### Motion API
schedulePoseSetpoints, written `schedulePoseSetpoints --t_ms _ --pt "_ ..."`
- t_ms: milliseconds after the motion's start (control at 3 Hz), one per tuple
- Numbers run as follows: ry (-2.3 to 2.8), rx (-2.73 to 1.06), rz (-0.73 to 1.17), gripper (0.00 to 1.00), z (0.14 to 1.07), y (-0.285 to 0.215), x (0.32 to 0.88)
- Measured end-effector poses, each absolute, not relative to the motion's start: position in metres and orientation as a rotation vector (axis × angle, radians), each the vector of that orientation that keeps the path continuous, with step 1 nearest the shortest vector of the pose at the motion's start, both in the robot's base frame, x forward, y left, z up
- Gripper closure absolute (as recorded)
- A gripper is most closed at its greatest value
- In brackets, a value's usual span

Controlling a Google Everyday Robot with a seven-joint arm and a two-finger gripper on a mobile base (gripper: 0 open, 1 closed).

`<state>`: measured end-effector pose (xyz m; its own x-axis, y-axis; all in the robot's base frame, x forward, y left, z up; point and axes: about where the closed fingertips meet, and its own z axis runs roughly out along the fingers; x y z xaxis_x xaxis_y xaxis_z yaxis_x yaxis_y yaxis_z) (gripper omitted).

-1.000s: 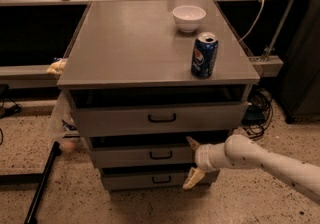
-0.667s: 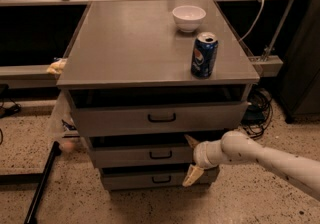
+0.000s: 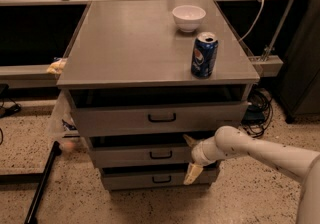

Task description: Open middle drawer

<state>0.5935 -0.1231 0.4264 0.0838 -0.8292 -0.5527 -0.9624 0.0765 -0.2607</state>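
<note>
**Middle drawer: gripper off the handle, nothing gripped**

Nearest to me, the white arm (image 3: 260,153) enters from 4 o'clock of the view. The gripper (image 3: 191,157) sits at the right part of the cabinet front. Its jaws are spread wide, one above the other. The lower fingertip (image 3: 193,172) hangs down in front of the bottom drawer's face. The upper one points up at the gap under the top drawer (image 3: 115,118). It holds nothing. I cannot tell whether either tip touches the metal.

The middle drawer (image 3: 130,157) is the second grey front of the three, at 9 o'clock of the gripper. Its small black bar handle (image 3: 161,155) lies near the gripper at 9 o'clock and apart from both tips. The front looks shut or close to it; I cannot tell for sure.

Handling judgement:
- The drawer is sheet metal, so it is rigid and not fragile.
- The flat front is probably slick and offers no purchase.
- The bar handle is the only sound hold.
- The bar runs level, so jaws stacked like this suit it: one above, one below.
- I expect some runner drag, so the pull should go straight out toward 6 o'clock.

Farther back on the cabinet top (image 3: 130,43), a blue soda can (image 3: 204,55) stands upright near the right edge. A white bowl (image 3: 188,17) sits beyond it at 12 o'clock. A jerky pull could rock the can.
</note>
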Motion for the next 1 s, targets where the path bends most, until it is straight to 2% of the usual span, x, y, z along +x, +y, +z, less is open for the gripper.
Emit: schedulePoseSetpoints --t_ms 1000 --pt "1.937 -1.883 0.332 0.0 0.41 -0.1309 0.5862"
